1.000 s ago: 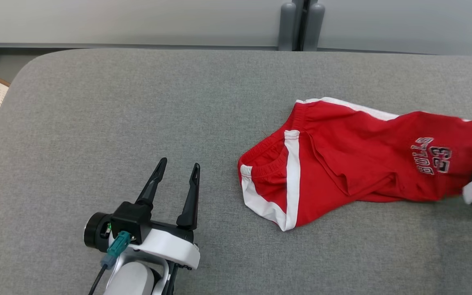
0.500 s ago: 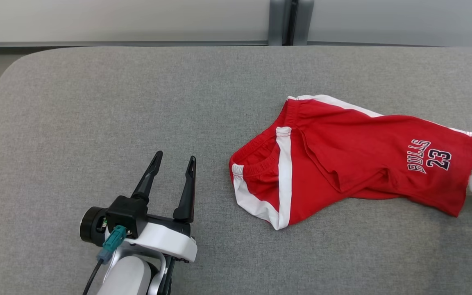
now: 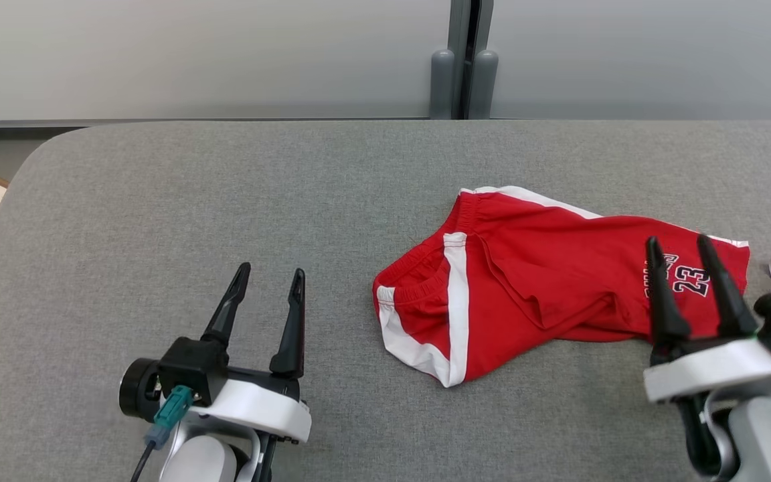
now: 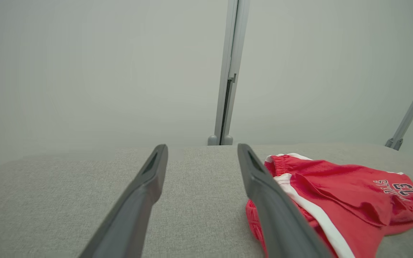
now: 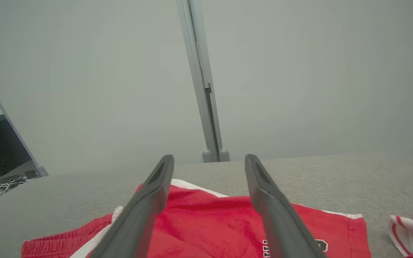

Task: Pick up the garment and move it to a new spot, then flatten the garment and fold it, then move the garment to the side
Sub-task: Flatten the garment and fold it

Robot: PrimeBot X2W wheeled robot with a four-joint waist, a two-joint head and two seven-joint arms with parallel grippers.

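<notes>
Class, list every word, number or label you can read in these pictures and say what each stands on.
"23": dark numerals on the red fabric shorts with white side stripes, lying on the grey cloth-covered table.
Word beside that number, on the same shorts: partly hidden behind a finger of the right gripper in the head view, too blurred to read in the left wrist view.
No other text can be read.

The left gripper [image 4: 202,147] hovers over the grey fabric tabletop [image 4: 48,200], two long dark fingers [image 4: 134,208] spread wide. Off to their right lie the rumpled red shorts [image 4: 339,190] with white side stripes, number 23 showing.
</notes>
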